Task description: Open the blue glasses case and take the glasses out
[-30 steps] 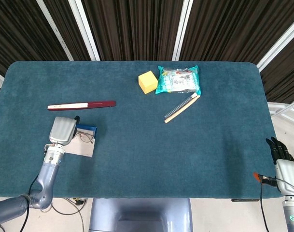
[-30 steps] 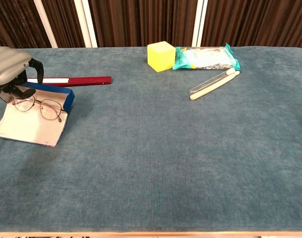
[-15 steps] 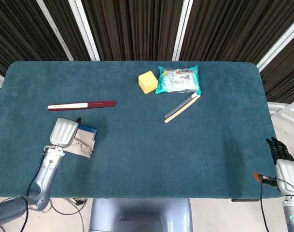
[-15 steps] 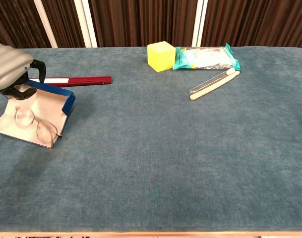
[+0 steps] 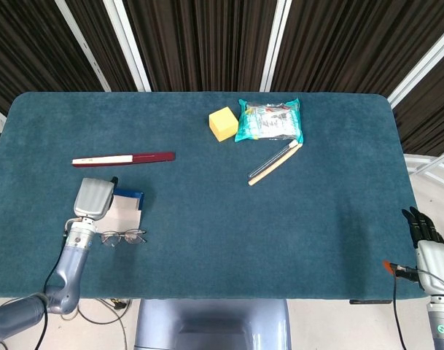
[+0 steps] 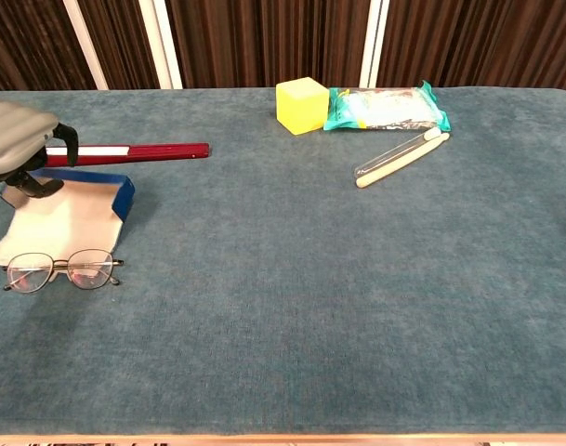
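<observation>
The blue glasses case (image 6: 89,178) lies open at the table's left, its pale lid flap (image 6: 50,223) spread toward the front; it shows in the head view too as the case (image 5: 128,204). The thin-rimmed glasses (image 6: 63,269) lie folded out on the cloth just in front of the flap, outside the case, and appear again as glasses (image 5: 122,236). My left hand (image 6: 15,139) hangs over the case's left end, with dark fingers (image 6: 26,184) curled onto it and the thumb raised; its grey back (image 5: 94,197) shows from above. My right hand (image 5: 424,224) sits off the table's right front corner, fingers straight, holding nothing.
A dark red flat stick (image 6: 129,150) lies just behind the case. At the back centre stand a yellow cube (image 6: 302,104) and a teal snack packet (image 6: 387,108), with a clear tube and a pale stick (image 6: 400,156) beside them. The table (image 6: 292,307) is covered in teal cloth.
The glasses slid off the tilted case's flap onto the cloth in front of it. The case has come back down flat under my left hand. The right hand has not moved.
</observation>
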`<action>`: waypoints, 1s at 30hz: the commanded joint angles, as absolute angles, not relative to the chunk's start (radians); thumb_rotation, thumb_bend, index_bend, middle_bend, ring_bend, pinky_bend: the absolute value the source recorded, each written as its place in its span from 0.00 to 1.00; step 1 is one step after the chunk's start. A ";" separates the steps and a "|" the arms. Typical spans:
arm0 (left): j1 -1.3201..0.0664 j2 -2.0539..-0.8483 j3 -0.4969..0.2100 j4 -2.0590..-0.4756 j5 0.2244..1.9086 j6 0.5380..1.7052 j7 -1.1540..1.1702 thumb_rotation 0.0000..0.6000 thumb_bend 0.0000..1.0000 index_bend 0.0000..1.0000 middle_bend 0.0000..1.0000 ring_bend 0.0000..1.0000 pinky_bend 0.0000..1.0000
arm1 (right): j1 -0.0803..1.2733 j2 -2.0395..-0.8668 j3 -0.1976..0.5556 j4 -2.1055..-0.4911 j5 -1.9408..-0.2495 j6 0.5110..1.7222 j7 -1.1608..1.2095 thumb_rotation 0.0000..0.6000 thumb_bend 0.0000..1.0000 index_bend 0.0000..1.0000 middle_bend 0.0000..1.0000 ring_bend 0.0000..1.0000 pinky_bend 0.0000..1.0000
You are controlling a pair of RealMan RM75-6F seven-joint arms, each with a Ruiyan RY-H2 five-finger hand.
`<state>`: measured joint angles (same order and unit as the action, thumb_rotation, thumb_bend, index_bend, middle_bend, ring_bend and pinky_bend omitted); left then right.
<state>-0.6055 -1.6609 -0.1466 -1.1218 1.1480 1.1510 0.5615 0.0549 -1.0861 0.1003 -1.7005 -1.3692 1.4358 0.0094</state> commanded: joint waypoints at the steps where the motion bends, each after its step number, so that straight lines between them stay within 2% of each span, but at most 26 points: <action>1: -0.611 -1.661 -0.178 -1.141 1.112 1.140 0.587 1.00 0.11 0.23 1.00 0.92 0.96 | 0.055 -1.086 0.100 -1.700 -1.369 1.436 0.010 1.00 0.20 0.00 0.00 0.00 0.23; 6: -0.608 -1.644 -0.199 -1.169 1.093 1.150 0.595 1.00 0.09 0.22 1.00 0.92 0.96 | 0.055 -1.087 0.099 -1.701 -1.372 1.437 0.009 1.00 0.20 0.00 0.00 0.00 0.23; 9: -0.595 -1.620 -0.203 -1.225 1.092 1.163 0.580 1.00 0.11 0.29 1.00 0.92 0.96 | 0.055 -1.087 0.099 -1.701 -1.373 1.437 0.009 1.00 0.20 0.00 0.00 0.00 0.23; 13: -0.561 -1.559 -0.190 -1.391 1.096 1.174 0.541 1.00 0.16 0.39 1.00 0.96 0.98 | 0.055 -1.088 0.099 -1.700 -1.373 1.437 0.009 1.00 0.21 0.00 0.00 0.00 0.23; 22: -0.510 -1.450 -0.146 -1.738 0.927 1.165 0.633 1.00 0.24 0.47 1.00 1.00 1.00 | 0.055 -1.086 0.098 -1.701 -1.376 1.436 0.014 1.00 0.20 0.00 0.00 0.00 0.23; 30: -0.503 -1.457 -0.109 -1.783 0.854 1.198 0.693 1.00 0.28 0.51 1.00 1.00 1.00 | 0.054 -1.082 0.096 -1.702 -1.383 1.437 0.023 1.00 0.20 0.00 0.00 0.00 0.23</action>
